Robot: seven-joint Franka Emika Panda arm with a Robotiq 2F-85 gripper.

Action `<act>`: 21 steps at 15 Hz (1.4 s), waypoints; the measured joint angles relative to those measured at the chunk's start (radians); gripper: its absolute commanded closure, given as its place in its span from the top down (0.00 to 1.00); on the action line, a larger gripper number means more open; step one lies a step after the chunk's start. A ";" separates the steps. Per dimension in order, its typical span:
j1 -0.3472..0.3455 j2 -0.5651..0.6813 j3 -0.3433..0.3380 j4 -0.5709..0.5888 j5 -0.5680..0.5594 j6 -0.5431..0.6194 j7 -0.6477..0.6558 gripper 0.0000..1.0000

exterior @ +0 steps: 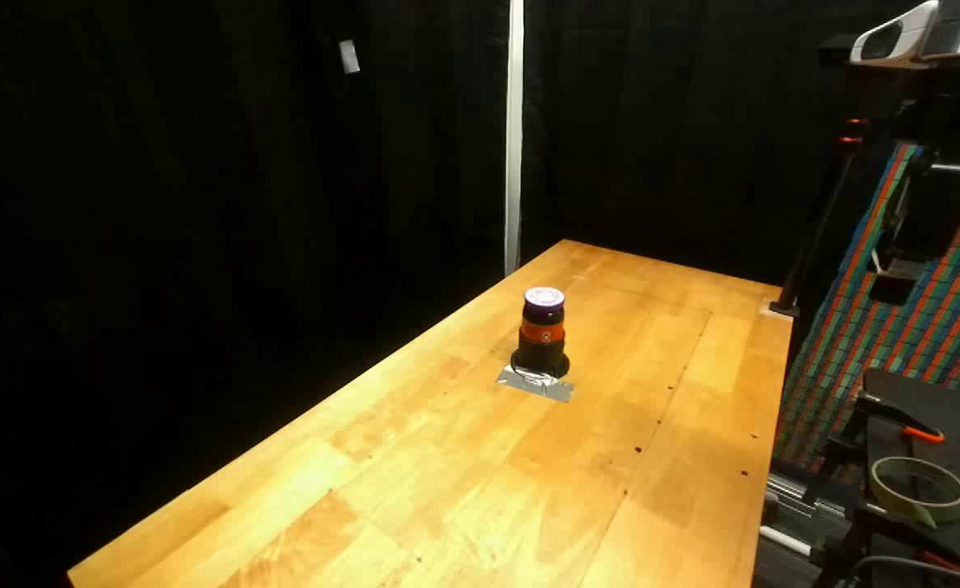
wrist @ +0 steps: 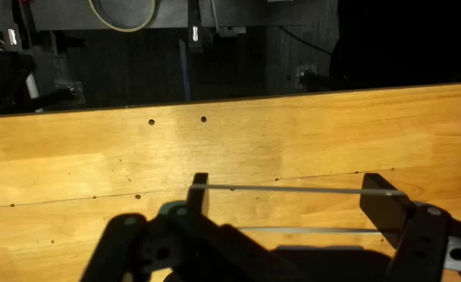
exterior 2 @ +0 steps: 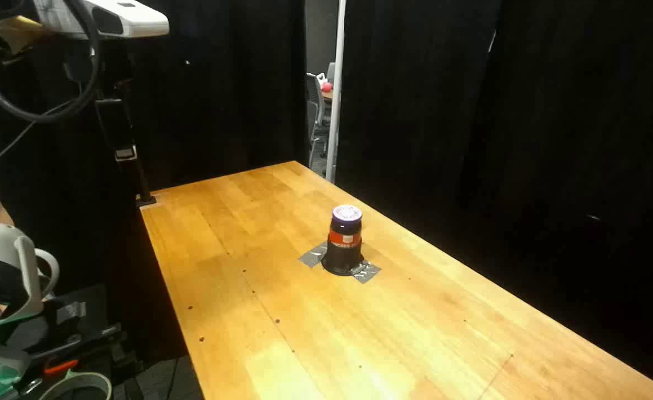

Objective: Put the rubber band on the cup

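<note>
The cup is a small upright cylinder with a red-orange band, a dark upper part and a white top with a purple rim. It stands on a black base held to the wooden table by grey tape, and also shows in an exterior view. In the wrist view my gripper is open, with its fingers wide apart. The pale rubber band is stretched around the outside of both fingers, with its two strands running across the gap. The cup is out of the wrist view, and the gripper is in both exterior views.
The wooden table has small holes and a seam. Grey tape lies at the base of the cup. A dark post stands at a table corner. A tape roll lies on a black shelf beside the table. Black curtains surround it.
</note>
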State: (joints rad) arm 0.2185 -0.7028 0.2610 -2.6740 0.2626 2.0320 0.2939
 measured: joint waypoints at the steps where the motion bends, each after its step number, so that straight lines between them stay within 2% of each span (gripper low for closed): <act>1: 0.000 -0.001 0.000 0.001 0.000 0.000 0.000 1.00; 7: 0.000 -0.002 0.000 0.002 0.000 0.000 0.000 1.00; 11: -0.035 0.054 0.051 0.067 -0.137 0.002 0.027 1.00; 17: -0.195 0.369 0.120 0.353 -0.487 0.020 0.083 1.00; 21: -0.211 0.623 0.094 0.504 -0.606 0.172 0.118 1.00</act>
State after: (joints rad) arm 0.0072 -0.0796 0.3547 -2.1705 -0.3434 2.2040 0.4121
